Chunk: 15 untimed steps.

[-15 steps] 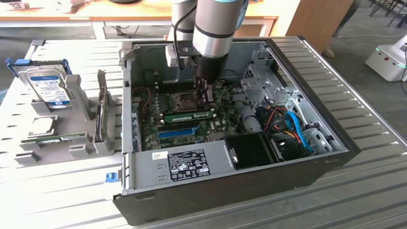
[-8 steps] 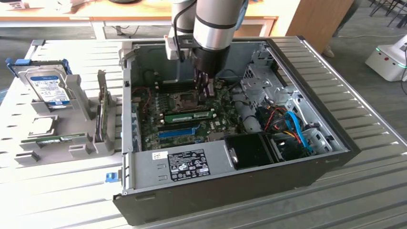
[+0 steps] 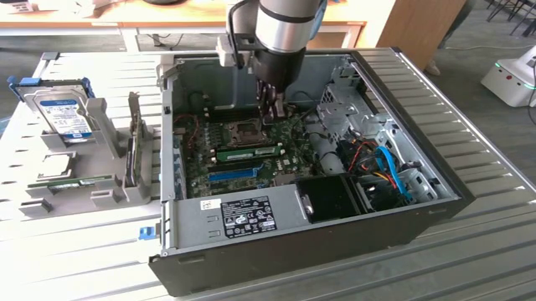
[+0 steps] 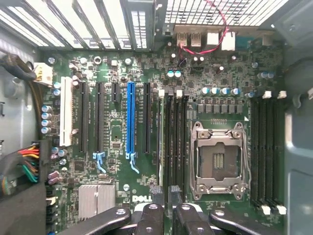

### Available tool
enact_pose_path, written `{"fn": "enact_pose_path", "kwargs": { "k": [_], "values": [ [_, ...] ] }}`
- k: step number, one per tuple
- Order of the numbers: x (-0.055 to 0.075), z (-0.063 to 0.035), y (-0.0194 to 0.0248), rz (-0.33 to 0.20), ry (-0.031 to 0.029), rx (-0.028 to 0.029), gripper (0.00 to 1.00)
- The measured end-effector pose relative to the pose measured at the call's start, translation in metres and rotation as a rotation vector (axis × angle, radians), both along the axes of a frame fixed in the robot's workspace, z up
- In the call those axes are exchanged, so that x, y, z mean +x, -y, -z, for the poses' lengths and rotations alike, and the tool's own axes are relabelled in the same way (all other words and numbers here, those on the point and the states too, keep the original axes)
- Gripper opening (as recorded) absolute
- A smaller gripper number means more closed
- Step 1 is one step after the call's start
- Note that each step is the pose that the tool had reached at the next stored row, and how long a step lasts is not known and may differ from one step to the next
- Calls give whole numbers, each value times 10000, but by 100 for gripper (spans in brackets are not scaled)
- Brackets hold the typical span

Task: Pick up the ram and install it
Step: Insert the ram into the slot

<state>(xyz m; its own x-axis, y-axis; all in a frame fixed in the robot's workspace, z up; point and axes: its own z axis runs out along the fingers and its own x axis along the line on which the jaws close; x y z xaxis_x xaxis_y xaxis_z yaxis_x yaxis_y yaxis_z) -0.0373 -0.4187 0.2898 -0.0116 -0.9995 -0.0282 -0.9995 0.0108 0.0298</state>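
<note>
We find the ram [image 3: 248,152] [image 4: 160,142] standing on edge in a slot on the motherboard [image 4: 112,132], inside the open computer case [image 3: 335,219] that lies on the desk [image 3: 477,251]. It sits between the blue slot [image 3: 230,175] [image 4: 130,117] and the processor socket [image 4: 220,156], in the memory slot nearest the blue one.

The arm [image 3: 280,25] reaches down into the case. In the wrist view the fingers [image 4: 156,192] stand a little apart, with a narrow dark gap and nothing clamped between them. We see them released, just beyond one end of the ram and above it. We cannot tell whether they touch it.

In the exterior view the ram's long axis runs from that view's left to its right, rising slightly toward the right and parallel to the blue slot. Its labelled face is turned toward the camera. From the wrist we see it edge-on, as a thin pale line beside the empty black memory slots [image 4: 175,142], with its near end by the fingers.
</note>
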Motion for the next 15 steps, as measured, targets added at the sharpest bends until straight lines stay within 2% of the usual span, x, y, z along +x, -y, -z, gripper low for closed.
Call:
{"fn": "enact_pose_path", "kwargs": {
  "k": [15],
  "values": [
    [0,-329,0,0,-1,-1,19]
  ]
}}
